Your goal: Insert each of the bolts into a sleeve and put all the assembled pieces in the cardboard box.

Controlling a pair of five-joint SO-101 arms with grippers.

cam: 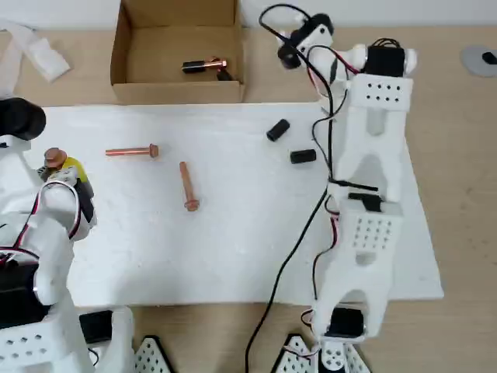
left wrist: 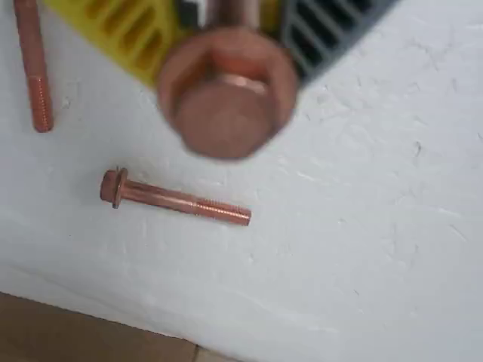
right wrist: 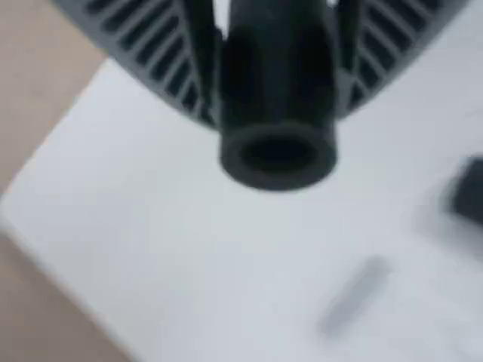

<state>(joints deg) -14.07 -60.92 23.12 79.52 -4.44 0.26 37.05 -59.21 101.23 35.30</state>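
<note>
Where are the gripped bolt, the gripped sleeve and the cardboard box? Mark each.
gripped bolt [left wrist: 226,98]: left wrist view, its head.
gripped sleeve [right wrist: 276,83]: right wrist view, its barrel.
cardboard box [cam: 178,93]: high view, its near wall.

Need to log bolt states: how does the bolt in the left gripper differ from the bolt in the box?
The gripped bolt is bare; the box bolt wears a black sleeve. The gripped bolt is clamped in the left gripper and is seen head-on in the left wrist view; the box bolt lies on its side on the floor of the box, untouched. Both are copper-coloured.
</note>
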